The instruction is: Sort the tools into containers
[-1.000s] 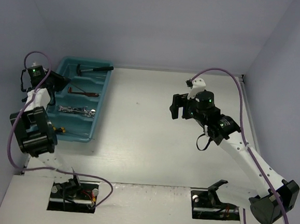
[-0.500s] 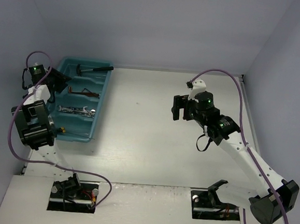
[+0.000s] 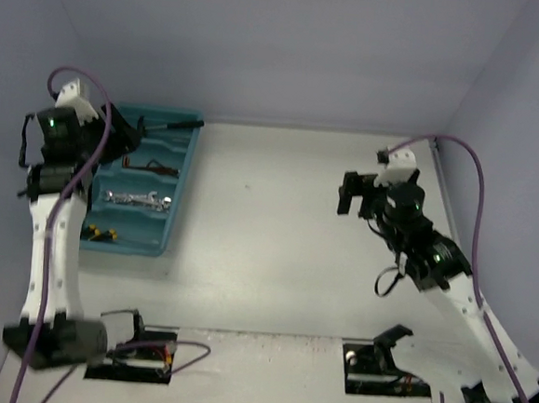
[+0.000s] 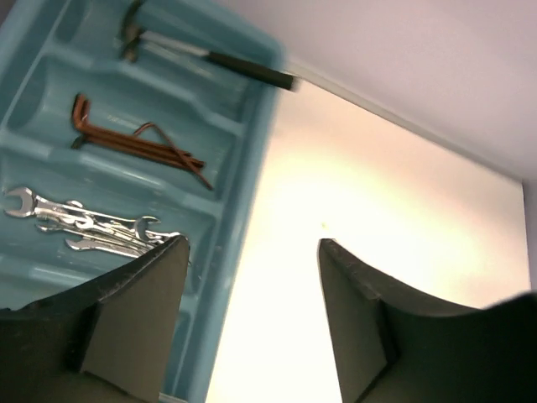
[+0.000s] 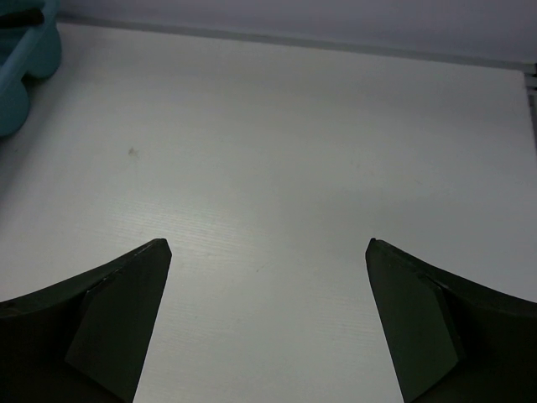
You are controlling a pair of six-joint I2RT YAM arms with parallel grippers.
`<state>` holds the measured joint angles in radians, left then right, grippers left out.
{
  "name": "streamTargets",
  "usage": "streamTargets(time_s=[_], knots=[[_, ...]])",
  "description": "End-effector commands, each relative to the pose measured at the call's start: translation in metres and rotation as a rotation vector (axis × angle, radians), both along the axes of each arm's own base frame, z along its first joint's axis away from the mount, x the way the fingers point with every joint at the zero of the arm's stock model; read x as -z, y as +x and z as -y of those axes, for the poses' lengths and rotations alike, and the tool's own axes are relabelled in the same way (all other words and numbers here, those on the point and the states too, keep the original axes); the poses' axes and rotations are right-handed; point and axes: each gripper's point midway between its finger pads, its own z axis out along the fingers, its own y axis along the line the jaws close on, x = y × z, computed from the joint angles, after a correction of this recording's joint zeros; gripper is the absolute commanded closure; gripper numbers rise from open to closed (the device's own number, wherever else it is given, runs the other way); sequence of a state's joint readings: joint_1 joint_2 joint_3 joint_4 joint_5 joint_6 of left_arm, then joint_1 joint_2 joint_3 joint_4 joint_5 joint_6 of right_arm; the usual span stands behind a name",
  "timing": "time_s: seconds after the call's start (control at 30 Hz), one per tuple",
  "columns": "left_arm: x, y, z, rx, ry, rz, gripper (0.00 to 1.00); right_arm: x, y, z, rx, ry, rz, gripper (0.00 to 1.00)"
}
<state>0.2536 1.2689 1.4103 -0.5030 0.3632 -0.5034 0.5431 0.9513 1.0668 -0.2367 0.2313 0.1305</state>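
Both arms have lifted away, left jaws and right jaws apart and empty, apparently because hammer (image 4: 180, 50), wrenches (image 4: 84, 225) and hex keys (image 3: 97, 234) each fill their own tray (image 4: 250, 168) compartment.

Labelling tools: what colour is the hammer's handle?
The hammer handle is black, clearest in the left wrist view.

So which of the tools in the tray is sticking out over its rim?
The black-handled hammer in the farthest compartment: its handle end overhangs the tray rim, while the silver wrenches and reddish-brown tools lie wholly inside theirs.
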Motion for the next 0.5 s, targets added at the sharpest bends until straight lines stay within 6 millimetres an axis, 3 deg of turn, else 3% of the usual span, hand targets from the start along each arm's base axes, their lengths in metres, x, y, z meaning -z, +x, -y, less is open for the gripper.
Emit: streamTargets(time_s=[0.0, 0.07, 0.17, 0.23, 0.3, 0.47], knots=[[-0.042, -0.072, 0.024, 0.049, 0.178, 0.107, 0.37, -0.058, -0.012, 0.037, 0.124, 0.022, 0.180, 0.00], [-0.062, -0.099, 0.032, 0.049, 0.186, 0.193, 0.33, -0.067, -0.021, 0.048, 0.153, 0.032, 0.217, 0.00], [-0.073, -0.133, 0.040, 0.055, 0.197, 0.281, 0.30, -0.076, -0.036, 0.065, 0.213, 0.049, 0.264, 0.00], [-0.067, -0.139, 0.041, 0.063, 0.209, 0.282, 0.29, -0.078, -0.043, 0.073, 0.239, 0.057, 0.282, 0.00], [-0.068, -0.170, 0.046, 0.070, 0.250, 0.354, 0.18, -0.078, -0.055, 0.081, 0.247, 0.056, 0.307, 0.00], [-0.047, -0.199, 0.044, 0.052, 0.289, 0.350, 0.18, -0.080, -0.072, 0.093, 0.247, 0.047, 0.351, 0.00]])
